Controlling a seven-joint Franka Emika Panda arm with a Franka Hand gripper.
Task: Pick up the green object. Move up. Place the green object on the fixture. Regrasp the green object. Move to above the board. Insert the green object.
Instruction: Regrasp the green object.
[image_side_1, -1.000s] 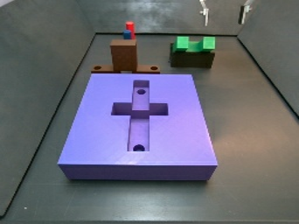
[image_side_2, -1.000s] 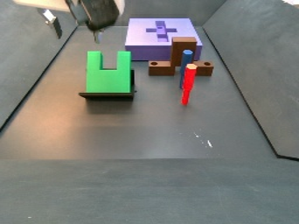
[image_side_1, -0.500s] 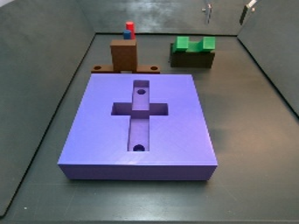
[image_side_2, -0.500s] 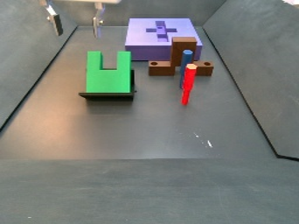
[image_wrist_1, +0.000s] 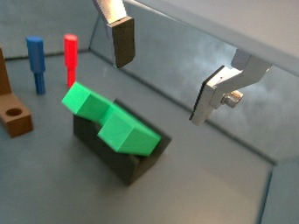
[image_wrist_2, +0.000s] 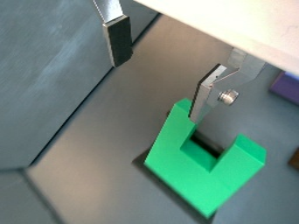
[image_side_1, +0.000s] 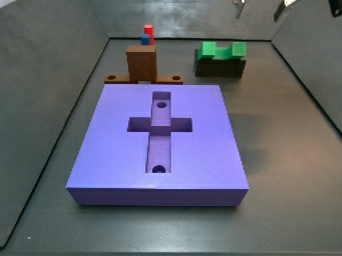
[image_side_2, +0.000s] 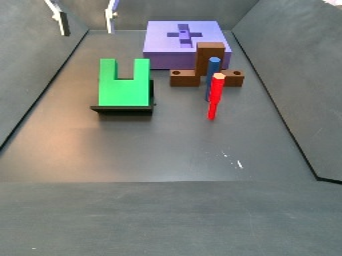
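The green object (image_side_1: 222, 50) rests on the dark fixture (image_side_1: 221, 69) at the far right of the floor, prongs up. Both show again in a side view, the green object (image_side_2: 123, 84) lying over the fixture (image_side_2: 123, 108). My gripper (image_side_1: 262, 5) hangs high above it, only its fingertips showing at the frame's edge; it is open and empty (image_side_2: 83, 16). In both wrist views the gripper (image_wrist_1: 166, 70) (image_wrist_2: 163, 68) stands wide open with nothing between the pads, well above the green object (image_wrist_1: 111, 118) (image_wrist_2: 176, 162). The purple board (image_side_1: 201, 150) lies in the middle of the floor.
A brown upright block (image_side_1: 140, 62) with a blue peg (image_side_1: 147, 34) stands beside the board's far end. A red peg (image_side_2: 214, 97) stands next to the brown block (image_side_2: 214, 78). Dark walls (image_side_2: 40, 90) enclose the floor on both sides.
My gripper has risen, its fingers sliding almost out of the side views' upper edge. The green object stays put on the fixture.
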